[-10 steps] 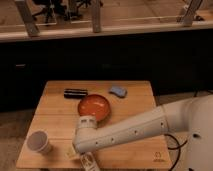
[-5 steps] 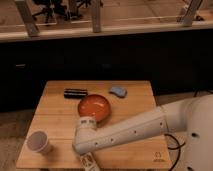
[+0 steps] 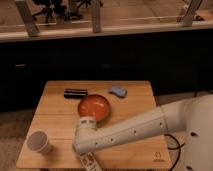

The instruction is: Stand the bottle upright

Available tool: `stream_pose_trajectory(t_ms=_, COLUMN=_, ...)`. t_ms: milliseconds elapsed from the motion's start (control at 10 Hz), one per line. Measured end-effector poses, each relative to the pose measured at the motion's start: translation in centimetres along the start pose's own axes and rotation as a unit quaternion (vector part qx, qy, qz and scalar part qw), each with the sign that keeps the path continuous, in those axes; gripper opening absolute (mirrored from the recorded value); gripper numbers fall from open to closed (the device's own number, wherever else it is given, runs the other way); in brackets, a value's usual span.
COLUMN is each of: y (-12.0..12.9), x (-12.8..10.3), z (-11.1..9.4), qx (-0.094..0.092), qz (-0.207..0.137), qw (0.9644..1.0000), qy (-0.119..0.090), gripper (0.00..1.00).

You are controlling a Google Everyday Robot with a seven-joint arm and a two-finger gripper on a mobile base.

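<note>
Just closed, jaws hang by bottle at front edge.

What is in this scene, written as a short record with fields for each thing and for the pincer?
table: wooden table
bottle: the bottle at the front edge, seems to lie on its side, not yet upright
pincer: the pincer at the arm's end, low over the bottle
arm: white arm reaching in from the right
cup: paper cup upright, front left
bowl: orange bowl near the middle
rear left: black oblong object
rear, right of bowl: blue-grey object
</note>
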Motion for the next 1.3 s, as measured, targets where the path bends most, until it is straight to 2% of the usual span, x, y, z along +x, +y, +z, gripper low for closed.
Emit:
stream_pose_trajectory(t_ms=500, y=0.6, x=-0.4, z=-0.3, qx=-0.007, qz=-0.011, qw=0.9999, qy=-0.008, gripper=0.0)
stream_pose_trajectory(t_ms=1300, y=0.7, x=-2.0, z=-2.4, qx=0.01, qz=-0.013, qw=0.9996, qy=-0.021, gripper=0.0)
